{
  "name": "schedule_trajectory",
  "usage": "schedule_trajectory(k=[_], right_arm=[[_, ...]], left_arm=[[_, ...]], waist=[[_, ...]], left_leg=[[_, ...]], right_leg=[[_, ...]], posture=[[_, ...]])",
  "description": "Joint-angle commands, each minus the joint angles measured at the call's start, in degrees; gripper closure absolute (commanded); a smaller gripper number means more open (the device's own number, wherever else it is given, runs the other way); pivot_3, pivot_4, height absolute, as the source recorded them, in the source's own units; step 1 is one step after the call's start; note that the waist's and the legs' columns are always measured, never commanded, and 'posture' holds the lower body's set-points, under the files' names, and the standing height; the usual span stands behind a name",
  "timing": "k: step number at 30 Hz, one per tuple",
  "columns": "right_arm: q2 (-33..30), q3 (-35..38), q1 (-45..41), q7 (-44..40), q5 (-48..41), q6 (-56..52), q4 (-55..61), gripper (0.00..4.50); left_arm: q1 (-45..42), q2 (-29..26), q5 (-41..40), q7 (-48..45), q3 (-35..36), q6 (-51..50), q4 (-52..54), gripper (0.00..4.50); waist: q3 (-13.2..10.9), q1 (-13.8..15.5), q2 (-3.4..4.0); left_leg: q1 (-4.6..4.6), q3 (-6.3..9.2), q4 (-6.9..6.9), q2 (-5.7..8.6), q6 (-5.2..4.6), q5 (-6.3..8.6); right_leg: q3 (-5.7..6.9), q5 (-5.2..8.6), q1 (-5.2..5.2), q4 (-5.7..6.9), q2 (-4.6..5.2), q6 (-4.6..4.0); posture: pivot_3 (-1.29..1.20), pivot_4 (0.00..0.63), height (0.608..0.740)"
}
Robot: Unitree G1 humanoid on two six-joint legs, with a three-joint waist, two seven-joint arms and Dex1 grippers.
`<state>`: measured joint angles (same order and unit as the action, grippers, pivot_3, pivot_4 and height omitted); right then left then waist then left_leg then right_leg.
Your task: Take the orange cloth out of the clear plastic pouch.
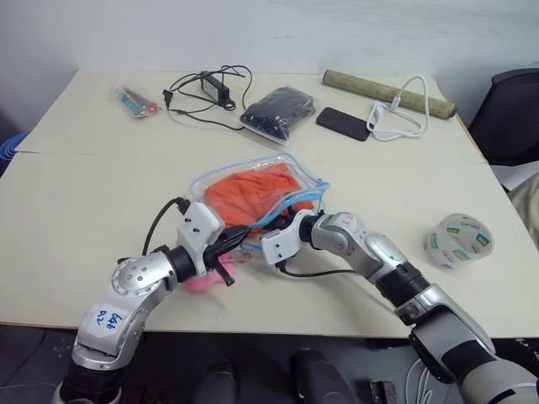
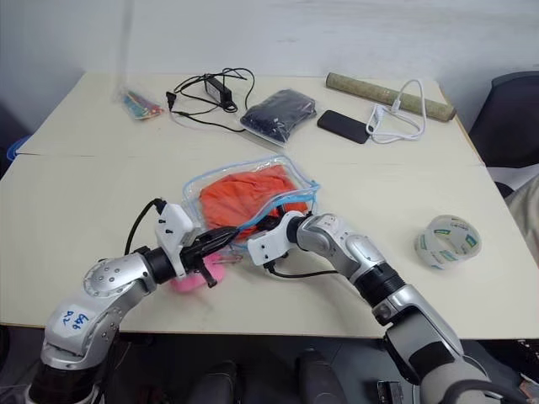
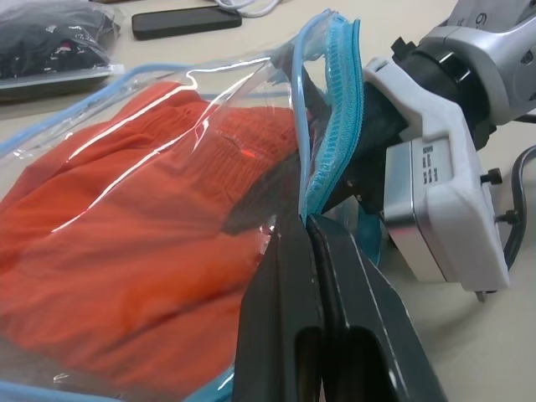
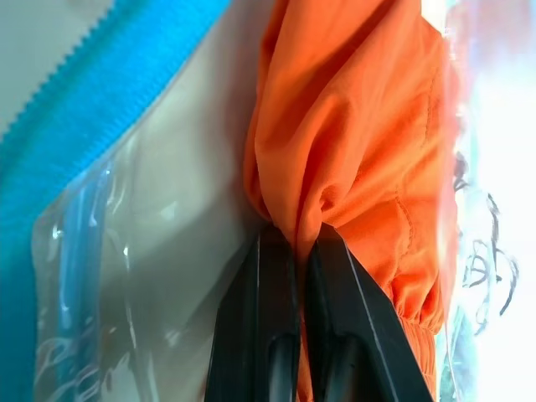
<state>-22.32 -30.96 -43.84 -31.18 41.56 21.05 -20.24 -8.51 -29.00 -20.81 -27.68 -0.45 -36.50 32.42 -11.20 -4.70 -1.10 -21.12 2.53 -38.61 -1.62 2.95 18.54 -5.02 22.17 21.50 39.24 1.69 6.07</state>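
Note:
The clear plastic pouch [image 1: 199,183] with its light blue edge lies in the middle of the table, and the orange cloth [image 1: 253,192] is bunched inside it. My left gripper [image 3: 306,219] is shut on the pouch's blue zipper edge [image 3: 335,126] at the near, open end. My right gripper [image 4: 300,234] reaches in through that opening and is shut on a fold of the orange cloth [image 4: 352,126]. In the head views both wrists meet at the pouch's near edge, with the left fingers [image 1: 236,240] just left of the right wrist [image 1: 282,241].
A pink plush toy [image 1: 200,282] lies under my left wrist. A tape roll [image 1: 457,239] sits at the right. At the back lie a phone [image 1: 343,123], a white cable [image 1: 402,114], a bag with black contents [image 1: 278,111], a charger [image 1: 210,87] and a rolled mat [image 1: 387,93].

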Motion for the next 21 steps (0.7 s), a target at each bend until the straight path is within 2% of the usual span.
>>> schedule_trajectory(k=[1, 11, 21], right_arm=[[-1.9, 1.1, 1.1, -1.3, -1.6, -0.1, 1.4, 4.47], [-11.1, 4.9, 2.6, -10.3, -11.1, 2.9, 12.9, 4.47], [-12.1, 3.7, 6.2, -13.9, -14.0, 4.8, 15.7, 4.47]], left_arm=[[0.6, -0.9, 0.8, -0.2, 1.9, 2.0, -0.7, 4.5], [0.7, -2.3, 2.1, -0.9, 4.5, 5.6, -5.3, 4.5], [-2.2, -1.2, 1.7, -0.6, 2.8, 5.3, -4.8, 4.5]], waist=[[0.0, 0.0, 0.0], [0.0, 0.2, 0.0], [0.0, 0.2, 0.0]], left_leg=[[0.0, 0.0, 0.02, 0.0, 0.0, 0.0], [-0.09, 0.01, 0.48, 0.01, 0.01, -0.02], [-0.11, -0.02, 0.56, -0.01, 0.0, -0.02]], right_leg=[[0.0, 0.0, 0.0, -0.02, 0.0, 0.0], [0.04, 0.0, 0.06, -0.41, 0.06, 0.0], [0.02, 0.0, 0.06, -0.56, 0.07, 0.0]], posture=[[0.0, 0.15, 0.74], [0.0, 0.15, 0.74], [0.0, 0.15, 0.74]])
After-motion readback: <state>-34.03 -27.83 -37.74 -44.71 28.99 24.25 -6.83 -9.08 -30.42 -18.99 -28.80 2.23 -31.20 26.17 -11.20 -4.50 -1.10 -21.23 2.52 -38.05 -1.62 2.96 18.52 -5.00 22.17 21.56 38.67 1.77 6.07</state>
